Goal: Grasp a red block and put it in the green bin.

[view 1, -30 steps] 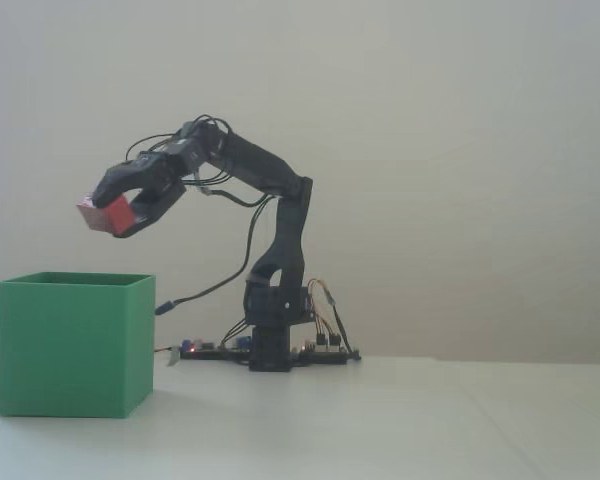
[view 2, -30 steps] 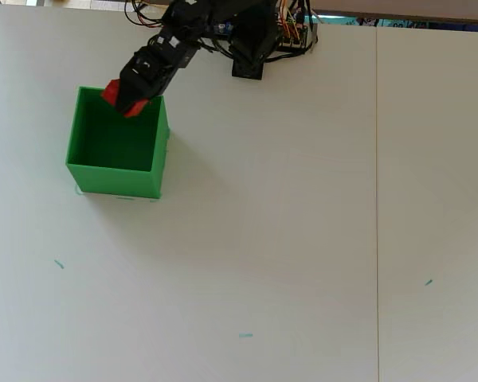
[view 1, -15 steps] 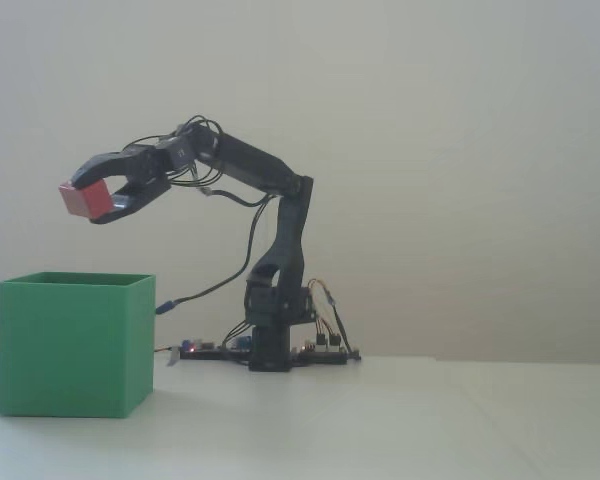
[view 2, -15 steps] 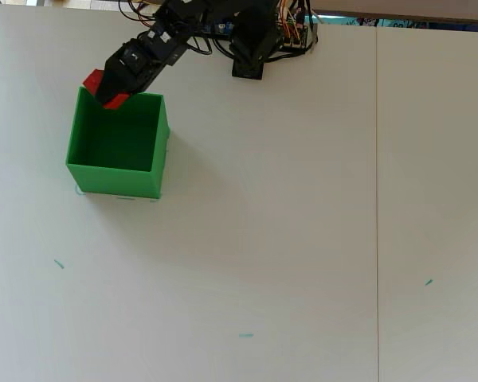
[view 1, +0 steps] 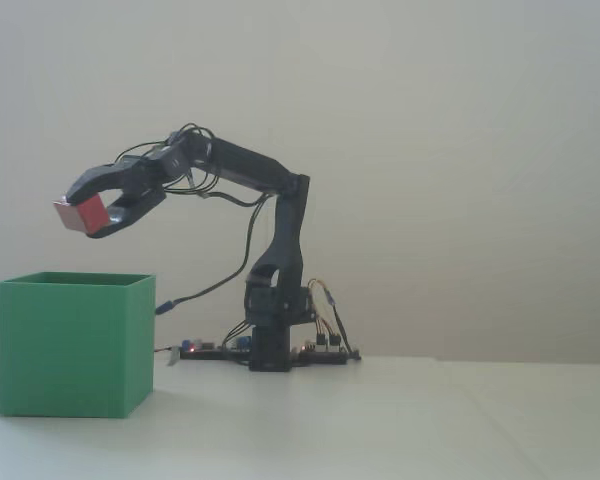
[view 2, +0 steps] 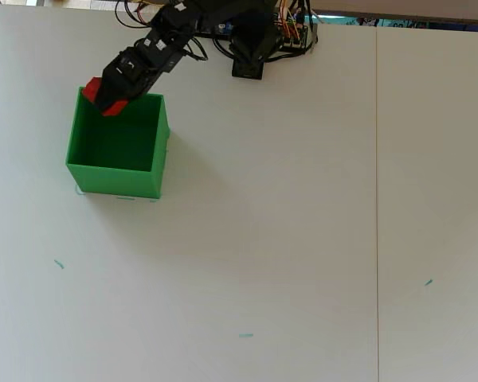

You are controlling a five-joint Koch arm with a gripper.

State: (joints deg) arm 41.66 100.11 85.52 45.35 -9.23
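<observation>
Red block [view 1: 81, 214] clamped between the jaws of the black gripper [view 1: 84, 216], held in the air at the left of the fixed view, above the green bin [view 1: 72, 345], in the overhead view over the bin's far rim at the upper left, bin standing on the white table [view 2: 287, 239].

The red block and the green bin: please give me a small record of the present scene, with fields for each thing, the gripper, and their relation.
red block: held between the gripper's jaws, in the air
green bin: stands upright on the table, open top, nothing visible inside
gripper: shut on the red block
relation, fixed view: block above the bin's rim, clear gap between, over the bin's middle
relation, overhead view: block at the bin's far left corner, partly over the rim
table: white, with small teal marks
</observation>
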